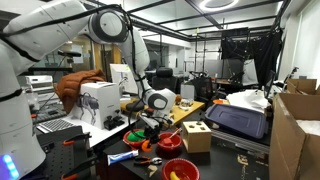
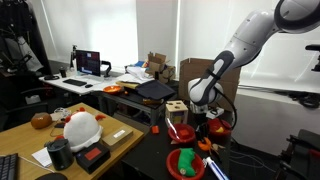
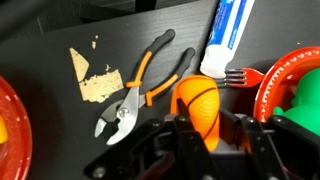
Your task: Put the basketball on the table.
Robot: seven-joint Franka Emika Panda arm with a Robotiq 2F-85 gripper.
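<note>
The black table (image 3: 40, 40) carries orange-handled pliers (image 3: 140, 85) lying flat, with a torn tan scrap (image 3: 95, 75) stuck just left of them. To their right is a white tube (image 3: 228, 35) with a metal fork (image 3: 236, 77) at its near end. One red bowl (image 3: 8, 130) sits at the left edge of the wrist view and another red bowl (image 3: 285, 85) at the right edge. In both exterior views a wooden block (image 1: 196, 135) (image 2: 177, 108) stands on the table near the bowls

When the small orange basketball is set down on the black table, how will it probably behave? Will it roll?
The basketball is flattened, so it will likely stay put on the flat table once released. It looks small inside the tool, so it is probably light.
</note>
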